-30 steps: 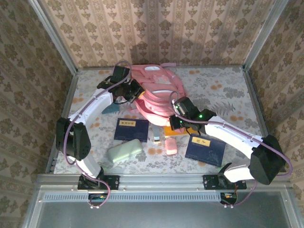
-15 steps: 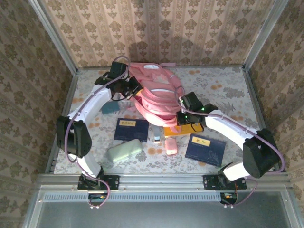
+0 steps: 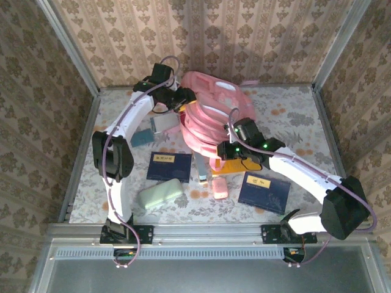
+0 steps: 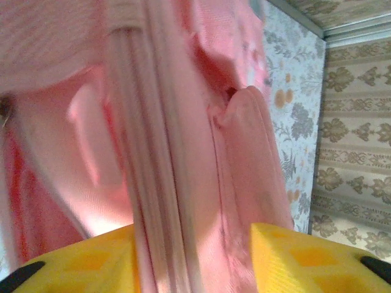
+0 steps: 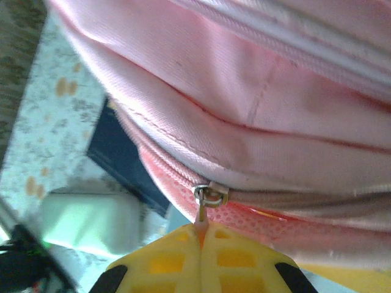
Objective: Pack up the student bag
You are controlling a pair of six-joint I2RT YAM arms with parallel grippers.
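The student bag (image 3: 214, 107), large and pink, lies at the back middle of the table. My left gripper (image 3: 186, 97) is at its upper left edge. In the left wrist view the left gripper (image 4: 192, 259) stands open, its yellow fingers (image 4: 293, 259) apart, with a fold of the bag (image 4: 183, 152) and its piping running between them. My right gripper (image 3: 221, 152) is at the bag's near edge. The right gripper (image 5: 201, 235) is shut on the zipper pull (image 5: 203, 213), which hangs from the slider (image 5: 212, 194) on the bag's zip.
In front of the bag lie a dark blue book (image 3: 169, 166), a second dark blue book (image 3: 264, 191), a pale green case (image 3: 160, 193), a small pink item (image 3: 220, 188) and an orange flat thing (image 3: 227, 166). A teal item (image 3: 142, 138) lies at the left. Metal rails edge the table.
My left arm has swung back and right to the bag's top edge and its jaws have parted. The bag has shifted right and bulged up. The right gripper keeps hold of the zipper pull.
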